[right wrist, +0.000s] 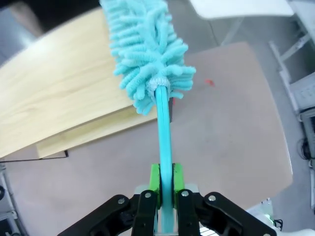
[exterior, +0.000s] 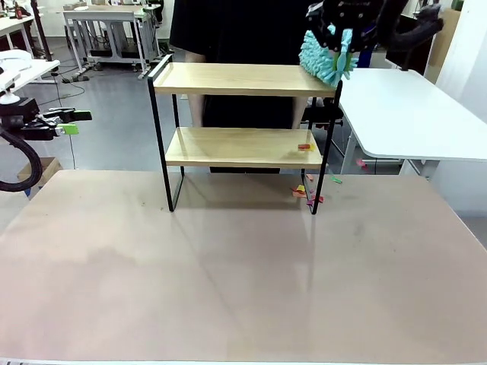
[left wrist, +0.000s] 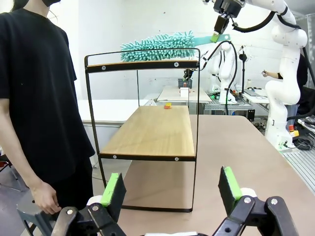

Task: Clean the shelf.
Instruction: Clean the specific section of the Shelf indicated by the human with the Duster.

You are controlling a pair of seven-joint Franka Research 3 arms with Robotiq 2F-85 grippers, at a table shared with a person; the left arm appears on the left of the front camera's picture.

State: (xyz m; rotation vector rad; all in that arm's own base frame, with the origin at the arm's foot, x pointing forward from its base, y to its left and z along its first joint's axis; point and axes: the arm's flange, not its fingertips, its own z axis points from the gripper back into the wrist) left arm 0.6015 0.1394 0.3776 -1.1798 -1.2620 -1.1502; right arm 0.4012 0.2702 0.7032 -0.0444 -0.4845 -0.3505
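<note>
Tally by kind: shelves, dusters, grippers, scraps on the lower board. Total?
shelf: 1
duster: 1
grippers: 2, left gripper and right gripper
scraps on the lower board: 2
total: 6

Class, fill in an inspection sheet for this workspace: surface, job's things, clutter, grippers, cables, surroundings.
Surface: brown table, shelf standing at its far side.
Job's things: shelf upright; duster over its top board's right end.
Clutter: orange and yellow scraps on lower board; coloured scraps on table by shelf's right leg.
Grippers: right gripper shut on duster's handle; left gripper open, empty.
Cables: black hose looped by left arm.
Surroundings: person in black behind shelf; white table at right.
</note>
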